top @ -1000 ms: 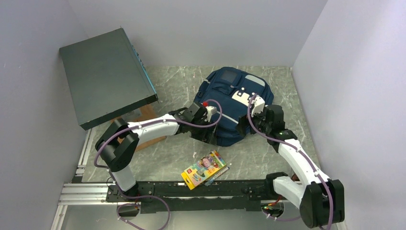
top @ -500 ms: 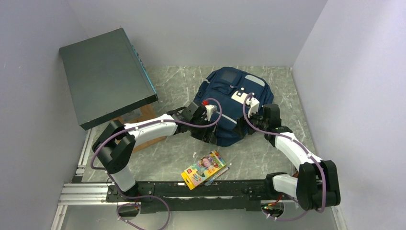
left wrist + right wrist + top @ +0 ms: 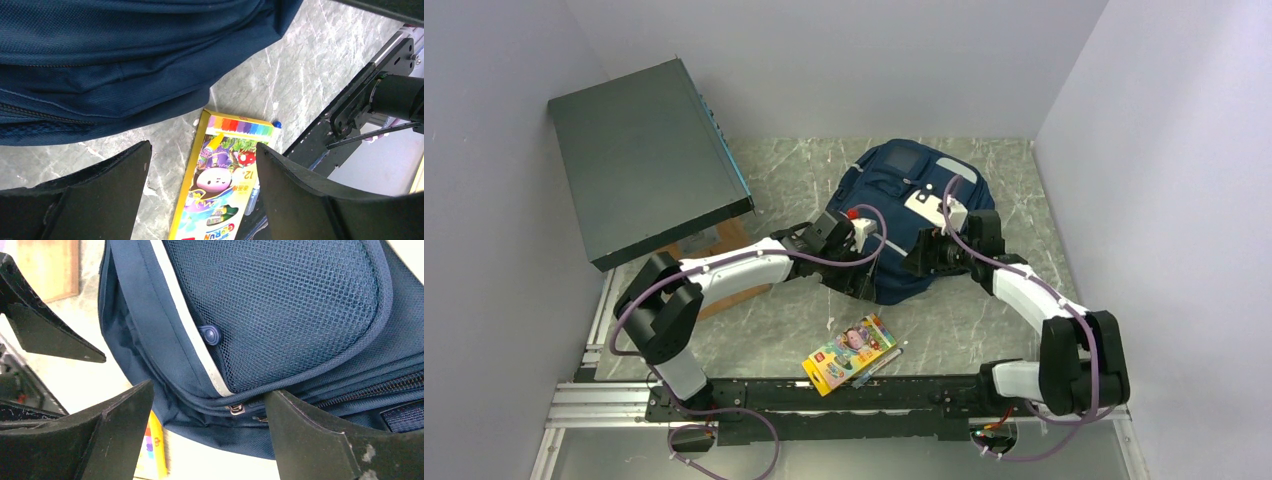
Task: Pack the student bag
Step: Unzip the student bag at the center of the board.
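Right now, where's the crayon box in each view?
Top external: crayon box, lower centre, nearer the camera than the backpack.
Left wrist: bottom centre, just below the backpack's edge.
Right wrist: yellow sliver at the bottom edge, left of centre.
Shared landmark: the blue backpack, in all three.

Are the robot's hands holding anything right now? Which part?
Nothing yet. The left gripper and the right gripper are both open at the student bag's edge.

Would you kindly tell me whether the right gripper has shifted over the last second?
Yes. The right gripper has moved left and down in the top view, across the student bag toward its near edge, closer to the crayon box.
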### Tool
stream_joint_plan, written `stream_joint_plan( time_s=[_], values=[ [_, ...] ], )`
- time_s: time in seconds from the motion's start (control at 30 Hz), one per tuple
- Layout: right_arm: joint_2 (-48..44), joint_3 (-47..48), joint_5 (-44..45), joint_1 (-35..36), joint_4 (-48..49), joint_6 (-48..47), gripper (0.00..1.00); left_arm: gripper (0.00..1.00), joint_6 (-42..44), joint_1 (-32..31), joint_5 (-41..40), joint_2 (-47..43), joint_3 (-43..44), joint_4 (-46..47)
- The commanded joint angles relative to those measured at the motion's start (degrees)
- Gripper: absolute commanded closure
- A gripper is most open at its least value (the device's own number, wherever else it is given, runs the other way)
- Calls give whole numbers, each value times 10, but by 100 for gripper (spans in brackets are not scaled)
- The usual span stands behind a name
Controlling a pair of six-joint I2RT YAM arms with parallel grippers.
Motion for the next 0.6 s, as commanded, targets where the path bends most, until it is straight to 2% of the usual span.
stream_joint_plan(
  time_s=[0.0,0.07,0.2,0.33,0.4,0.57],
  values=[
    [-3,-50,-89,10,99,129,18,18,22,-2,-16,-37,22,-12],
    [-19,-65,-79,10,111,150,20,18,27,-2,-29,-41,19,-21],
    [-44,-64,11,15,41,144,20,16,24,-3,-81,-46,11,-26],
    [-67,-92,20,33,71,188,24,15,14,-1,-131,-50,16,-25],
    [-85,-106,46,55,83,207,27,15,14,-2,-132,-59,16,-11],
    [-116,-118,198,111,39,203,42,16,10,4,-136,-55,28,-2]
  ],
)
